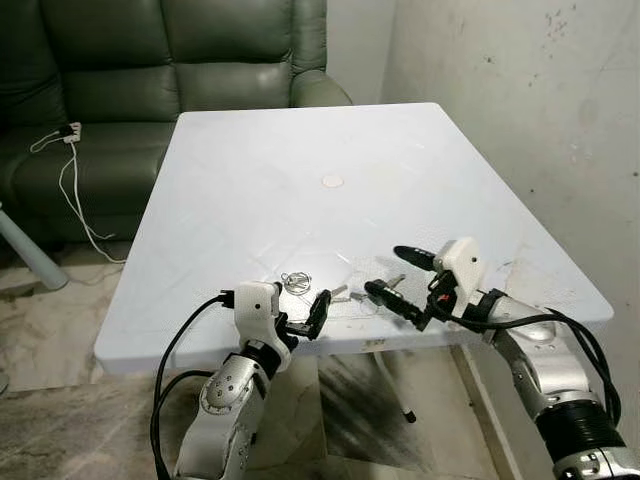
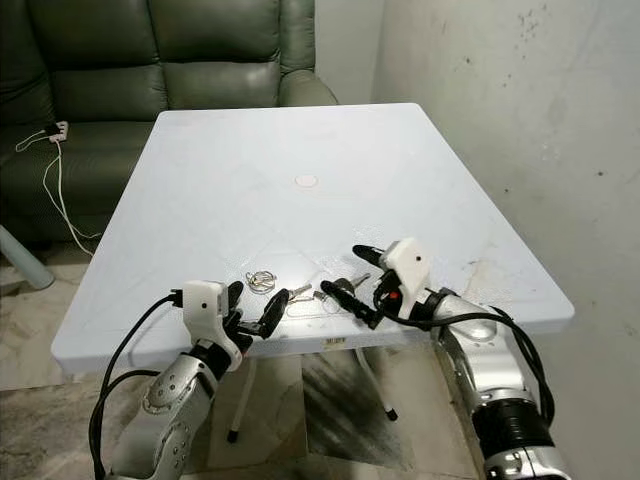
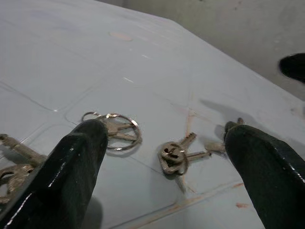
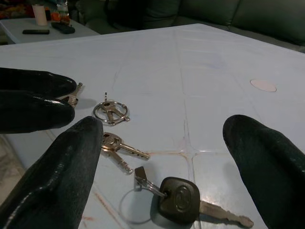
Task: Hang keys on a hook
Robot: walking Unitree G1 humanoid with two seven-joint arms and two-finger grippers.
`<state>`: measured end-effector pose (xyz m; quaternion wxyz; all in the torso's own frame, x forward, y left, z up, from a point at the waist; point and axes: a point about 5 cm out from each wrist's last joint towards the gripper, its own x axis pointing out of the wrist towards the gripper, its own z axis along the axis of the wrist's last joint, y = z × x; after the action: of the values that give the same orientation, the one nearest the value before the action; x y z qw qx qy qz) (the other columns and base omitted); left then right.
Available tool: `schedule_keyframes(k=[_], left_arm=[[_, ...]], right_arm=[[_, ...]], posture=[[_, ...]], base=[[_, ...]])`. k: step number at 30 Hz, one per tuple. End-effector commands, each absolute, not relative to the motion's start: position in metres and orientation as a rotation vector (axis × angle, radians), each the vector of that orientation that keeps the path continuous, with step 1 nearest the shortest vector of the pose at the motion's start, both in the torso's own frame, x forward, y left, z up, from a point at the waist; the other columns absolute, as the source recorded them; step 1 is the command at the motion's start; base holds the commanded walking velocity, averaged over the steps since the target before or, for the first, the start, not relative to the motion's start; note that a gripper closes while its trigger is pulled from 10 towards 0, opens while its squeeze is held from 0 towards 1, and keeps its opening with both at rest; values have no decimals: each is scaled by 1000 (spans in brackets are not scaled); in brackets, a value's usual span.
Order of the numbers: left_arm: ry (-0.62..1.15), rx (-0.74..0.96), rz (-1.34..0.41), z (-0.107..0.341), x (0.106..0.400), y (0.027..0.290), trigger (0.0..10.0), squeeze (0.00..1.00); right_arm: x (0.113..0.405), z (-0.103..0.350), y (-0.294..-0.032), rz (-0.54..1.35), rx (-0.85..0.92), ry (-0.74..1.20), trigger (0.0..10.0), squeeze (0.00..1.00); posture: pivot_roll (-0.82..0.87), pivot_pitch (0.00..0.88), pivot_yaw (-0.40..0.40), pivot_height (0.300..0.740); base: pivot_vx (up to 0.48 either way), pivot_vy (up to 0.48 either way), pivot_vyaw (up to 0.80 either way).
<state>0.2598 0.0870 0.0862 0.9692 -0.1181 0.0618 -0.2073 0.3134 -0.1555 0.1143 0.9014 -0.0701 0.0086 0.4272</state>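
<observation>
Near the front edge of the white table (image 1: 300,140) lie four sets of keys. A bunch of keys lies farthest left, a key ring next to it, a small pair of silver keys (image 4: 116,145) in the middle, and a black-headed key (image 4: 178,193) on a thin ring to the right. My left gripper (image 1: 305,320) hovers open at the table's front edge, just before the ring and the small pair. From the right, my right gripper (image 1: 383,270) reaches in open, its fingers standing on either side of the black-headed key. Neither gripper holds anything.
A pale round disc (image 1: 332,181) sits mid-table. Behind the table stands a green sofa (image 1: 150,60) with a white power strip and cable (image 1: 68,132) on its seat. A bare wall (image 1: 520,100) runs close along the table's right side.
</observation>
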Motion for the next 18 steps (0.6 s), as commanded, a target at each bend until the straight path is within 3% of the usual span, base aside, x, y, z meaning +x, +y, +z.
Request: schedule_keyframes(k=[1,6,18], left_arm=[[116,-251,-437,91,258,80,10000,0],[126,-258,-453,91,256,77,10000,0],[140,-271,-464,92,254,76,10000,0]], right_arm=[[318,116,-148,879,-186,9,10000,0],[325,113,-140,813,-241,-3,10000,0],[320,101,-145,888,-322,28,10000,0]], posture=[[-40,0,-53,740],[-40,0,-54,740],[-38,0,-54,740]], base=[[0,0,0],[0,0,0],[0,0,0]])
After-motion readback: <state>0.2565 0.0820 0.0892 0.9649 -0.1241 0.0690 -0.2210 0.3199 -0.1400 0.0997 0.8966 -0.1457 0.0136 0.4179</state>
